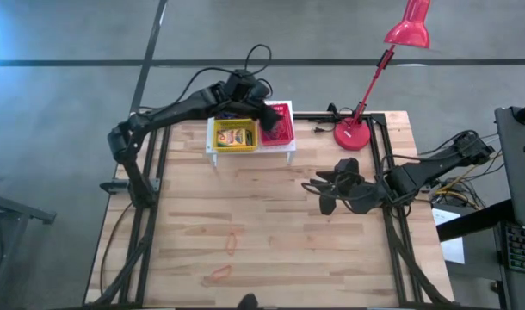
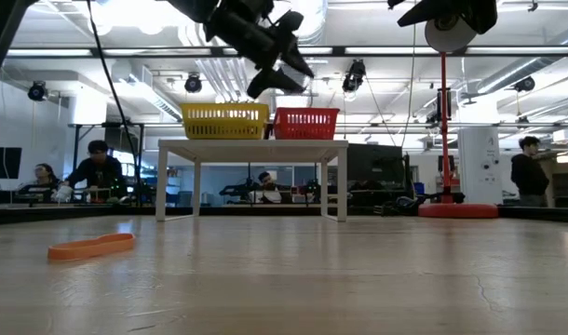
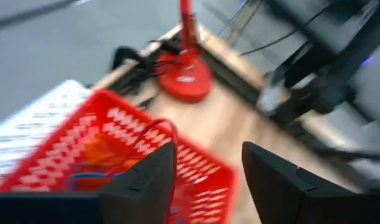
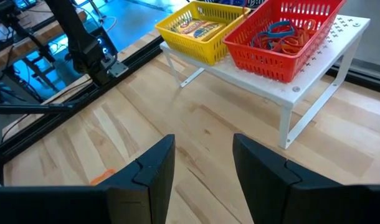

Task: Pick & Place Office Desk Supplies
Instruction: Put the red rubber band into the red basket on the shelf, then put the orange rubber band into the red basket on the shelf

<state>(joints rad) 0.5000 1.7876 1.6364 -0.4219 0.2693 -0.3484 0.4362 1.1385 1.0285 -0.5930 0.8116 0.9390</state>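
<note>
Red mesh basket (image 4: 282, 38), coloured rubber bands (image 4: 280, 35) inside

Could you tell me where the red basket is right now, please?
In the high view the red basket sits on the white stand at the table's far edge, right of the yellow basket, with the left gripper above it.

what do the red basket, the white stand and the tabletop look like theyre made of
Red basket: probably molded plastic, with an even mesh and a slight sheen.
White stand: likely painted sheet metal, thin and flat with punched cross holes.
Tabletop: wood, glued light planks with visible grain, satin finish.
</note>
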